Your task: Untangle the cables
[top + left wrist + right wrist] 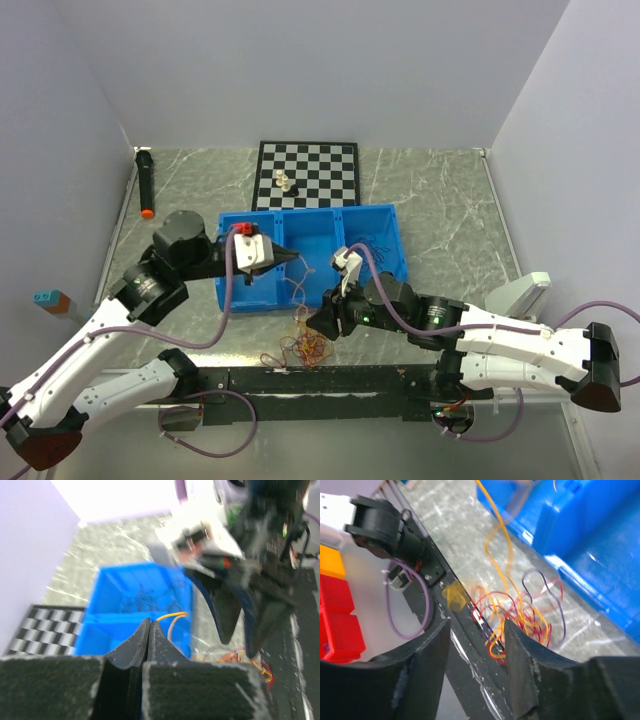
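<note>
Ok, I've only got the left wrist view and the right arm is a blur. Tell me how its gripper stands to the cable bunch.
Observer: The right gripper is open. Its own camera shows the cables lying on the table just beyond its fingers, on the near side of the blue bin.
Operator: Now trace the yellow-orange wire at my fingertips.
Observer: The yellow-orange wire rises out of that bunch toward the bin. In the top view a thin strand reaches the shut left gripper, which seems to pinch it.
</note>
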You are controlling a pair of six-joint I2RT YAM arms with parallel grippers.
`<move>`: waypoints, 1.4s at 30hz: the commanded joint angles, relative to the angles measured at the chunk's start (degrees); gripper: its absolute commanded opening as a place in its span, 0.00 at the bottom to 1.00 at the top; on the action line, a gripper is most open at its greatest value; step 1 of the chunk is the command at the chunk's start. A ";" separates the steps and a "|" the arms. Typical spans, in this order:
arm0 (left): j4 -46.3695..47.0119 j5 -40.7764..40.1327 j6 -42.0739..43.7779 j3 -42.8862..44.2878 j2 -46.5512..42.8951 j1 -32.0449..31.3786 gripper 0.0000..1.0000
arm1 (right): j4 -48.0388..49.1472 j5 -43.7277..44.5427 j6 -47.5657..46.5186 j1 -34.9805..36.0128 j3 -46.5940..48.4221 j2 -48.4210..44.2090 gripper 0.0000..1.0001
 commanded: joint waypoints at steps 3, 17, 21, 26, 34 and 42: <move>-2.66 0.63 3.89 15.15 0.75 0.96 0.01 | -0.72 0.43 1.71 0.31 -3.44 -1.62 0.58; -9.97 5.47 6.45 22.55 0.31 1.13 0.01 | 1.56 6.84 0.84 -0.13 -6.96 -0.83 0.61; -9.80 5.30 6.80 24.31 0.75 1.31 0.01 | 4.28 4.56 -0.65 -0.66 -6.00 2.15 0.61; -9.53 5.30 6.63 24.49 0.58 1.75 0.01 | 8.41 2.01 -1.71 -0.66 -4.85 6.81 0.61; -9.97 5.03 7.15 25.45 0.84 2.19 0.01 | 11.93 0.95 -4.26 -0.75 -0.46 13.14 0.61; -9.62 4.60 7.86 26.68 1.02 2.45 0.01 | 13.69 -1.86 -5.14 -1.53 1.83 19.55 0.53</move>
